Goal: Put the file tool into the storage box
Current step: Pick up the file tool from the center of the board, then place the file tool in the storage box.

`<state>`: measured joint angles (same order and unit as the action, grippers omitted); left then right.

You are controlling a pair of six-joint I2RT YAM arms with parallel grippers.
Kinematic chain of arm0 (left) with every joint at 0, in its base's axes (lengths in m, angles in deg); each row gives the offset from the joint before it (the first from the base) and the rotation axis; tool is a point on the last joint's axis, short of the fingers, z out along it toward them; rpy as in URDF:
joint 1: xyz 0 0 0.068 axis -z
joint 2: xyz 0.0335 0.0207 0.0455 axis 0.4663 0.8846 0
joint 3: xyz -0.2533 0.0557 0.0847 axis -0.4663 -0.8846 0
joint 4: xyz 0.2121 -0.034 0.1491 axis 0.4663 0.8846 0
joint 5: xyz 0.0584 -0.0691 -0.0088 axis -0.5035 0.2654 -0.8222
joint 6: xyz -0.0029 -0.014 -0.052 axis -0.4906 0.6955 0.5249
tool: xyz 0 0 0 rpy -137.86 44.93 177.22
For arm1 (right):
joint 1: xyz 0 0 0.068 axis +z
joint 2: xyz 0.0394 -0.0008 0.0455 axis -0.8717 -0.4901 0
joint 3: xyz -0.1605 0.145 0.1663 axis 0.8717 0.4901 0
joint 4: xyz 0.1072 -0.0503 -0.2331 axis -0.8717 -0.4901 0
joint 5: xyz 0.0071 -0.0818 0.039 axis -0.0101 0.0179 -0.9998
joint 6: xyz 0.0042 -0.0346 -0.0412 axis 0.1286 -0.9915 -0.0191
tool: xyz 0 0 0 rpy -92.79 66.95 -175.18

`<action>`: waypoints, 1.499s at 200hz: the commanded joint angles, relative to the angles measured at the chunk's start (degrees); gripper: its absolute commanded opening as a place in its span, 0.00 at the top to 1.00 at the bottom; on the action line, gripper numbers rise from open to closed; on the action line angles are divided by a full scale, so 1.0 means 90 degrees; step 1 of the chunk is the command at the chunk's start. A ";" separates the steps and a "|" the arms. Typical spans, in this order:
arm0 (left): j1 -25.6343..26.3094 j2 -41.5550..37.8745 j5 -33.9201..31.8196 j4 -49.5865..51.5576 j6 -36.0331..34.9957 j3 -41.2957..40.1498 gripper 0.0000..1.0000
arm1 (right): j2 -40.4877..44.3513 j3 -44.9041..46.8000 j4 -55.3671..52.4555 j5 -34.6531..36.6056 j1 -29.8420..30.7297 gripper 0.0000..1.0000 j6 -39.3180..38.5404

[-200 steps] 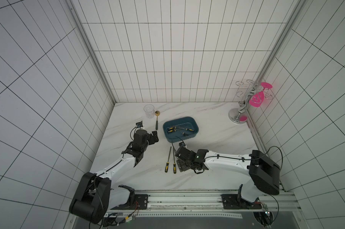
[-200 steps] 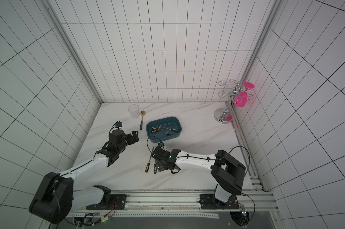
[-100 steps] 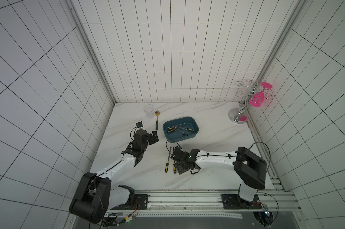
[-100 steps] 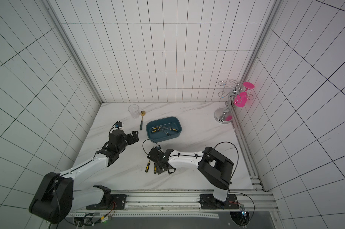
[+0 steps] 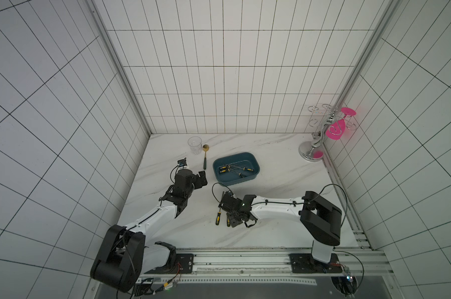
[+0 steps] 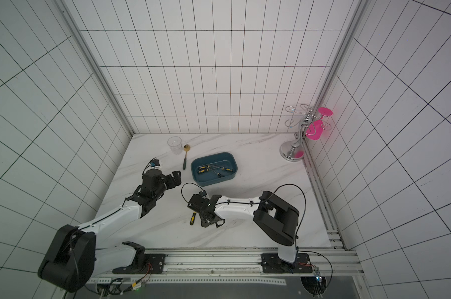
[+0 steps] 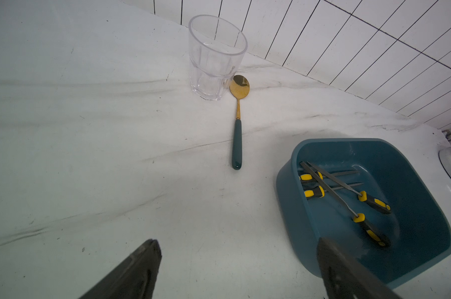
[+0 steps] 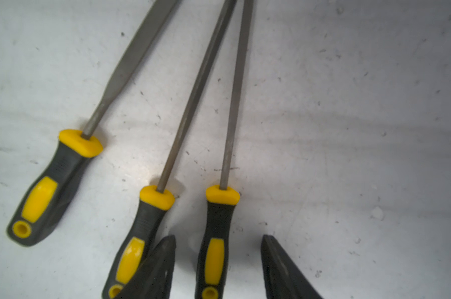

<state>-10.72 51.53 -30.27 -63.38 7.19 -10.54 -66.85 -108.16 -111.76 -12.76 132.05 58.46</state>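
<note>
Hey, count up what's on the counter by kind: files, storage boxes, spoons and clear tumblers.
Files: 7 (4 in the storage box, 3 on the table)
Storage box: 1
Spoon: 1
Clear tumbler: 1
Total: 10

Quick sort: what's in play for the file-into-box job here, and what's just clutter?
Job: dark teal plastic storage box; yellow-and-black-handled steel file straddled by the right gripper; two matching files beside it; four files already boxed.
Clutter: clear drinking glass; gold spoon with teal handle; chrome rack holding a pink glass.
</note>
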 commanded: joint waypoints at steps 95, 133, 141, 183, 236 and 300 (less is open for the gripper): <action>-0.0034 -0.0110 -0.0091 0.0017 0.0010 0.0130 0.02 | 0.0301 0.0182 -0.0420 0.0745 0.0073 0.87 0.0163; -0.0033 -0.0103 -0.0065 -0.0012 0.0007 0.0114 0.02 | 0.0665 0.0394 -0.0515 0.1034 0.0068 0.88 0.0189; -0.0033 -0.0101 -0.0057 -0.0012 0.0014 0.0115 0.02 | 0.0764 0.0425 -0.0544 0.1117 0.0063 0.88 0.0179; -0.0033 -0.0130 -0.0060 -0.0012 0.0019 0.0095 0.02 | 0.1415 0.0558 -0.0647 0.1462 0.0058 0.88 -0.0177; -0.0033 -0.0176 -0.0039 -0.0059 0.0037 0.0068 0.02 | 0.2651 0.0772 -0.0243 0.1589 -0.0198 0.87 -0.2070; -0.0069 -0.0407 -0.0133 -0.0068 0.0054 -0.0027 0.02 | 0.2983 0.0426 0.0195 -0.0093 -0.1461 0.87 -0.4796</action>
<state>-10.78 49.98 -30.68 -63.35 7.23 -10.56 -40.45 -102.58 -111.54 -6.57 122.50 27.75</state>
